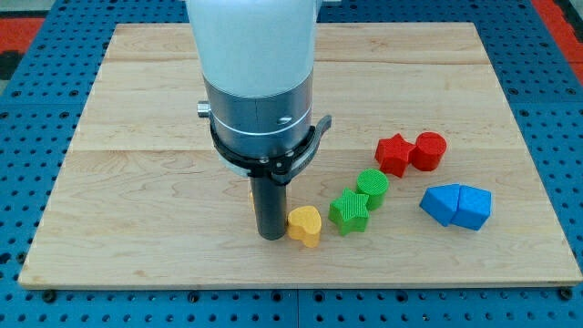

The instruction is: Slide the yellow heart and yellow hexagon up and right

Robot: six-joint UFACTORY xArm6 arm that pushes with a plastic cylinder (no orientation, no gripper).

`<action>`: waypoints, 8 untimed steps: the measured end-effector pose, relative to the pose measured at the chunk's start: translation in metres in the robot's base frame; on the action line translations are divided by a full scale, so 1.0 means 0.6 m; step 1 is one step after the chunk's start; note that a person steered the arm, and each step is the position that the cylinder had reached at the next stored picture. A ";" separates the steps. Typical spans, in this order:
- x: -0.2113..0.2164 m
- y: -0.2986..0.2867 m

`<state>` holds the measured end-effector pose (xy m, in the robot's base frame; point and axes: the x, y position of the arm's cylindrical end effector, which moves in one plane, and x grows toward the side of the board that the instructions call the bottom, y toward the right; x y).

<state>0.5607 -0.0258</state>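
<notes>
The yellow heart (305,225) lies near the view's bottom centre on the wooden board (137,109). My tip (271,235) rests just left of the heart, touching or nearly touching it. Only a thin sliver of the yellow hexagon (252,194) shows at the rod's left edge; the rest is hidden behind the rod. The arm's large body covers the board's middle above the tip.
A green star (349,211) sits just right of the heart, with a green cylinder (372,187) behind it. A red star (393,154) and red cylinder (428,150) lie further right. Two blue blocks (455,205) sit at the right.
</notes>
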 end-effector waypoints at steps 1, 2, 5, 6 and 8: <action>0.039 0.000; 0.097 0.023; 0.095 0.028; 0.093 0.044; 0.049 0.097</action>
